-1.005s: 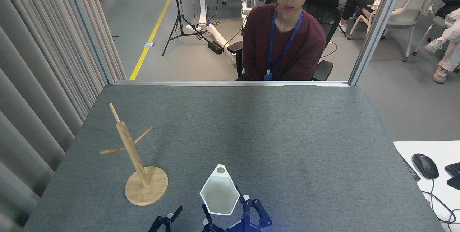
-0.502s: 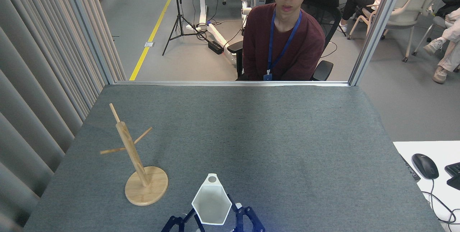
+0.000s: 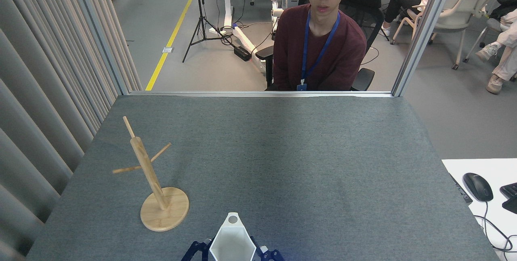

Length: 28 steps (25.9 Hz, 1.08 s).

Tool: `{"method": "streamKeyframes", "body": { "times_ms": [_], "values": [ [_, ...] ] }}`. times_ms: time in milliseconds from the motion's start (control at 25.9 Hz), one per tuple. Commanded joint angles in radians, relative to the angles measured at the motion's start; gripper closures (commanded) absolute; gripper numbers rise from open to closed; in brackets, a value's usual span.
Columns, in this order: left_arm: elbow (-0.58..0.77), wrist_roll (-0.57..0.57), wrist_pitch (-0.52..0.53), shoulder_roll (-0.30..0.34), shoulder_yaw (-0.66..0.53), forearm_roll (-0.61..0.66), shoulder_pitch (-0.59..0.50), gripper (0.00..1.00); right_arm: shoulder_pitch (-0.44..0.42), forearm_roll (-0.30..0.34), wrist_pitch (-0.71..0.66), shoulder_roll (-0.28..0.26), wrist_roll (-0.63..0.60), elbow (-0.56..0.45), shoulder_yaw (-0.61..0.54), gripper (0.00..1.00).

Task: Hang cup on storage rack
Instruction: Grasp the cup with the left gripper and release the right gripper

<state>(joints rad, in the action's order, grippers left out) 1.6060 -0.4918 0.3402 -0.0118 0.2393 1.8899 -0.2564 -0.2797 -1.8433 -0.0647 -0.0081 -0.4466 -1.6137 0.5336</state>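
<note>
Grey felt covers the table (image 3: 282, 152), and at its near edge, low in the head view, sits the cup (image 3: 233, 243): white, faceted, hexagonal at the rim, its small angular handle with the round hole pointing away from the robot. Part of the cup is cut off by the bottom of the frame.

It looks rigid and light, probably glazed ceramic or hard plastic, so likely smooth and apt to slip under a glancing pinch, and liable to chip if knocked against wood. The flat facets offer the better purchase: two opposite walls near the rim, leaving the pierced handle free for a peg.

Dark blue fingers flank the cup on both sides, the left gripper (image 3: 198, 251) and the right gripper (image 3: 268, 254) both close against its walls. Too little of either shows to say whether the fingers are spread or pressed on the cup, or which of them bears it.

Off to the left stands the storage rack (image 3: 151, 180), a bamboo mug tree on a round disc base, its post leaning slightly and thin pegs angled upward, all bare. It is well apart from the cup.

Beyond the far edge a seated person (image 3: 319, 47) faces the table.
</note>
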Motion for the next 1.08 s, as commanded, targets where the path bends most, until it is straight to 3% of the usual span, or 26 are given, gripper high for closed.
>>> {"method": "streamKeyframes", "body": {
  "times_ms": [0,193,232,386,464,502,618,657,928,1005,1043],
  "values": [
    [0.002,-0.001,-0.001,0.001,0.0,0.0,0.0,0.0,-0.001,-0.004,0.002,-0.001,-0.001,-0.002,0.003,0.59],
    [0.009,-0.001,-0.004,0.003,0.0,0.0,-0.003,0.0,-0.004,-0.005,0.006,-0.003,-0.001,-0.003,0.012,0.58],
    [0.012,-0.001,-0.004,0.003,0.0,0.0,-0.004,0.05,-0.004,-0.007,0.006,-0.003,-0.003,-0.003,0.012,0.58],
    [0.046,-0.002,-0.004,0.007,0.0,0.054,-0.012,0.56,-0.007,-0.01,0.008,-0.003,-0.003,-0.011,0.016,0.57],
    [0.051,-0.008,-0.004,0.01,0.0,0.084,-0.012,0.66,-0.01,-0.016,0.008,-0.004,-0.003,-0.012,0.014,0.55],
    [0.052,-0.008,-0.004,0.01,0.0,0.084,-0.01,0.67,-0.01,-0.016,0.008,-0.004,-0.003,-0.012,0.014,0.5],
    [0.051,-0.008,-0.004,0.01,-0.002,0.084,-0.006,0.67,-0.01,-0.016,0.014,-0.003,-0.006,-0.015,0.012,0.08],
    [0.051,-0.008,-0.004,0.009,-0.002,0.083,-0.003,0.67,-0.009,-0.016,0.014,-0.003,-0.006,-0.023,0.012,0.02],
    [0.04,-0.005,-0.006,-0.002,-0.003,0.084,0.008,0.66,-0.007,-0.004,0.014,-0.001,-0.05,-0.118,0.009,0.01],
    [0.041,-0.005,-0.006,0.0,-0.003,0.084,0.005,0.66,-0.006,0.029,0.014,-0.001,-0.067,-0.155,0.003,0.01],
    [0.043,-0.004,-0.006,0.0,-0.005,0.086,0.005,0.66,-0.004,0.075,0.016,0.004,-0.067,-0.17,-0.004,0.01]
  ]
}}
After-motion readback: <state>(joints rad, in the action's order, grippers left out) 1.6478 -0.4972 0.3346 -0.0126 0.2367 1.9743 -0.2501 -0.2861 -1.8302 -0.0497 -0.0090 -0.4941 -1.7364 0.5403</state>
